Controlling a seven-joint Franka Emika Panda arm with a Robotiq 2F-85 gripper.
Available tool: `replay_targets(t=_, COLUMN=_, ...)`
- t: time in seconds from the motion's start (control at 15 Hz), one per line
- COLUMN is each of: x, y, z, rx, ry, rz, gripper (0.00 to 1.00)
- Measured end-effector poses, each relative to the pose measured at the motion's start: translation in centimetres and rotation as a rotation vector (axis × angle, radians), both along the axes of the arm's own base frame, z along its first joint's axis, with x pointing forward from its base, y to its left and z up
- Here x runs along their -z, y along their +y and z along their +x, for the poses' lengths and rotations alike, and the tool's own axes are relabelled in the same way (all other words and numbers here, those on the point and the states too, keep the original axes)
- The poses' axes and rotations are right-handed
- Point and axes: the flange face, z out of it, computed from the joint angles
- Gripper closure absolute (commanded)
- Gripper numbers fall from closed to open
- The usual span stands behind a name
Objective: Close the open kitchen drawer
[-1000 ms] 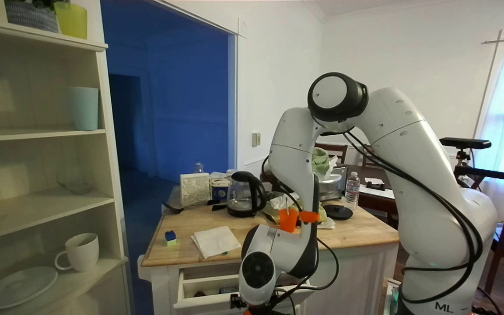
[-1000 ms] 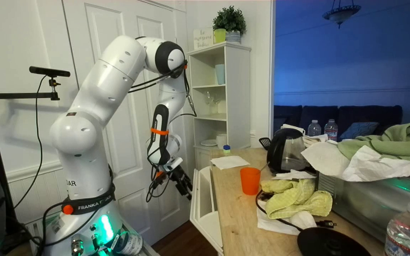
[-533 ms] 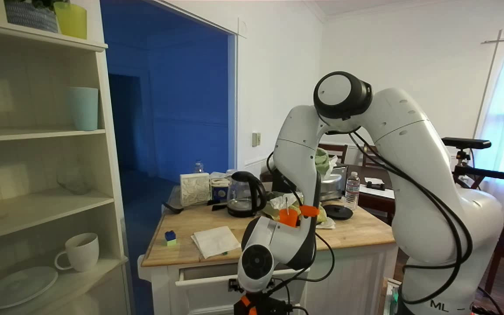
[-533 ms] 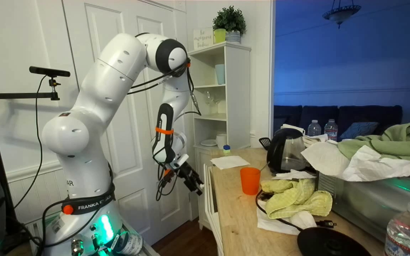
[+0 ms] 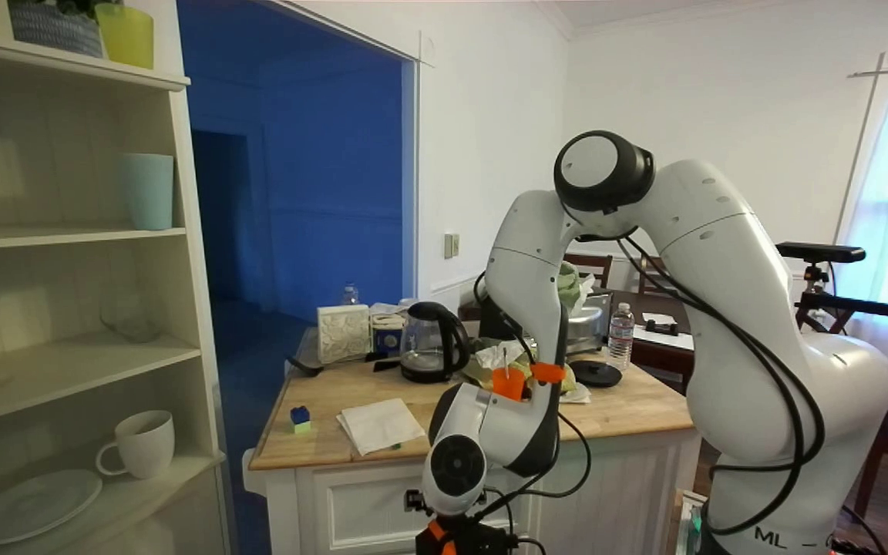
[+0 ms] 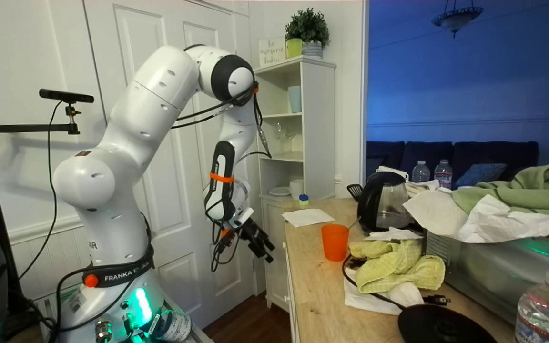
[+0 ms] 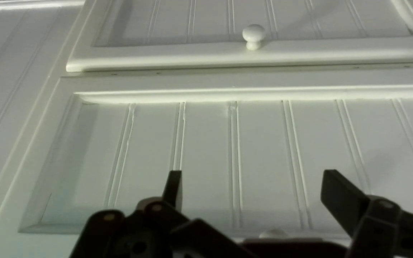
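The kitchen drawer (image 5: 371, 509) has its white front in line with the island face, under the wood top. Its inside and utensils are hidden. In an exterior view the island side shows only as a thin white edge. My gripper (image 6: 269, 253) hangs tilted down beside the island's edge, with a small gap to it. In the wrist view the gripper (image 7: 252, 179) is open, its dark fingers wide apart with nothing between them. Behind them is a white panelled front (image 7: 206, 143). A second panelled front with a round knob (image 7: 254, 34) shows at the top.
The wood top (image 5: 336, 393) bears paper (image 5: 381, 425), a small block (image 5: 301, 420), a kettle (image 5: 430, 343), an orange cup (image 6: 335, 243) and a yellow towel (image 6: 398, 267). A white shelving unit (image 6: 320, 128) with dishes stands beyond the island.
The drawer stood well out one second ago and slightly out half a second ago. Now it is in line with the island. My gripper has moved toward the island along with it.
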Motion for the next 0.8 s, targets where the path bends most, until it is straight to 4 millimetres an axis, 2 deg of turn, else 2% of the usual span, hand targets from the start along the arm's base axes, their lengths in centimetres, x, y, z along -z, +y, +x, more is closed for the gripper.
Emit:
replay_targets(t=0.2, x=0.0, y=0.4, z=-0.1, rx=-0.025, ry=0.018, rz=0.022, gripper=0.00)
replay_targets(t=0.4, x=-1.1, y=1.0, z=0.1, rx=-0.038, ry=0.035, rz=0.055, gripper=0.00)
replay_targets(t=0.6, x=-3.7, y=1.3, z=1.0, rx=-0.008, ry=0.070, rz=0.111, gripper=0.00)
replay_targets(t=0.8, x=-6.7, y=0.9, z=2.2, rx=0.021, ry=0.146, rz=0.151, gripper=0.00)
